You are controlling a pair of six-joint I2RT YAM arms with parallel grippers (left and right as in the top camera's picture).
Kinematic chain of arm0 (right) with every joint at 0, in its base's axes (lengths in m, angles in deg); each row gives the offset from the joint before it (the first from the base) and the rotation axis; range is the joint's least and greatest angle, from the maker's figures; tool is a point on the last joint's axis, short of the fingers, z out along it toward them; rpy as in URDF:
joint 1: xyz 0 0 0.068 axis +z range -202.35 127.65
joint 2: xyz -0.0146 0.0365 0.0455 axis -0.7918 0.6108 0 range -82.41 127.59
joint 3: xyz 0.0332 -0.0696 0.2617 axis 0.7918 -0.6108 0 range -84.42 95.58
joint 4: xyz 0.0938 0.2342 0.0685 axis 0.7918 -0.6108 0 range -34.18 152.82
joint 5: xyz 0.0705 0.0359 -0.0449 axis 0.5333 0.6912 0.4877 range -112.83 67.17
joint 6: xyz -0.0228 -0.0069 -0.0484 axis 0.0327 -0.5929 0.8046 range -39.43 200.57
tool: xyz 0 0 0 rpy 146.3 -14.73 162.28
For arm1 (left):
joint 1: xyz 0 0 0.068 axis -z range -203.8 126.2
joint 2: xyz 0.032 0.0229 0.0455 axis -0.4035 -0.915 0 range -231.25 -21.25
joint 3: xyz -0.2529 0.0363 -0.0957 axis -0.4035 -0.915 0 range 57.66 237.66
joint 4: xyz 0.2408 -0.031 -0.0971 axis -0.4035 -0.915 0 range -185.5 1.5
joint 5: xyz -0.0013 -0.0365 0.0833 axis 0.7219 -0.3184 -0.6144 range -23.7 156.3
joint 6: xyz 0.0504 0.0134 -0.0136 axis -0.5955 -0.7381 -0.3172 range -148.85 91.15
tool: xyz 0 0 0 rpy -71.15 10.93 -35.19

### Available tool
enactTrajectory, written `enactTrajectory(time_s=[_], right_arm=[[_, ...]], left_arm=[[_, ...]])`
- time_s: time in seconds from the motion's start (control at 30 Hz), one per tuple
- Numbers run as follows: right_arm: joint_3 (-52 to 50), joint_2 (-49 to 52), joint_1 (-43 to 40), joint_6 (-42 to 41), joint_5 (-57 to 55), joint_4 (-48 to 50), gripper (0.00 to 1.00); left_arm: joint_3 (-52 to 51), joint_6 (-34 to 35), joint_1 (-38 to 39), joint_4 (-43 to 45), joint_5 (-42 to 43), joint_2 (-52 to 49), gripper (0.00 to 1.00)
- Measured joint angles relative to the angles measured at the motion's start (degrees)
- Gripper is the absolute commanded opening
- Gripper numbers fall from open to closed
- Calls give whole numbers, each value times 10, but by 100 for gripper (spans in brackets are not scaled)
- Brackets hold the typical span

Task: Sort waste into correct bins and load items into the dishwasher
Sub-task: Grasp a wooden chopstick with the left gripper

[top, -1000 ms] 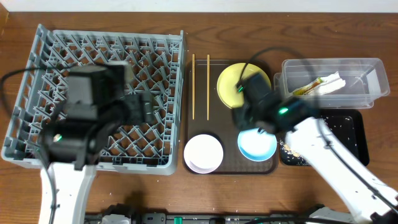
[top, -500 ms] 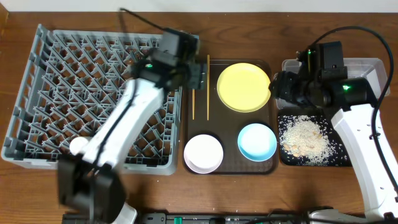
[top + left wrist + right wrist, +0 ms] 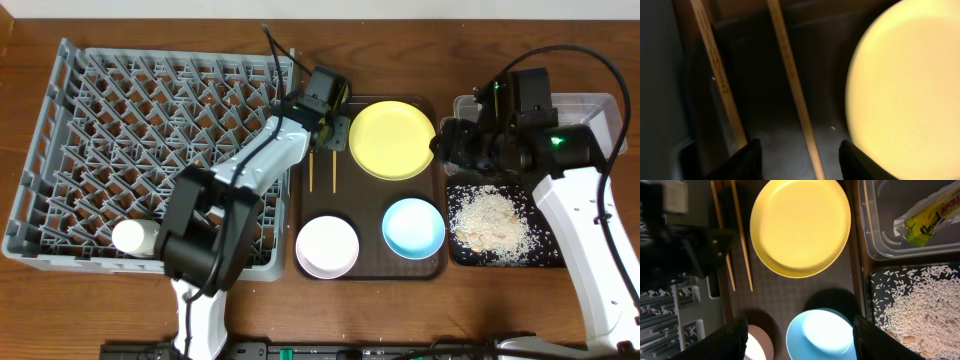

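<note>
While the right end effector (image 3: 800,332) gapes empty, the left end effector (image 3: 800,156), spread, straddles a chopstick (image 3: 790,85).

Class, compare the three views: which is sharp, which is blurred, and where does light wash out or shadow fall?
Left wrist: dim and out of focus, with the plate washed out to a glow and the chopsticks soft-edged. Right wrist: sharp, the wrapper lettering partly legible, a dark shadow on the tray next to the blue bowl. Overhead: evenly lit and crisp.
</note>
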Motion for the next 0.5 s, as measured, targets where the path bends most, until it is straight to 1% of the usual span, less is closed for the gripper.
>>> enactTrajectory(time_s=[0.23,0.3,0.43,0.5], right_arm=[[0,4,0,0,0,0,65],[0,7,0,0,0,0,64],[0,9,0,0,0,0,64],[0,9,0,0,0,0,64]], left_arm=[[0,17,1,10,-5,-42,43],[1,24,2,14,-9,-43,36],[2,31,8,14,-13,-45,15],[3,30,9,14,-14,-46,8]])
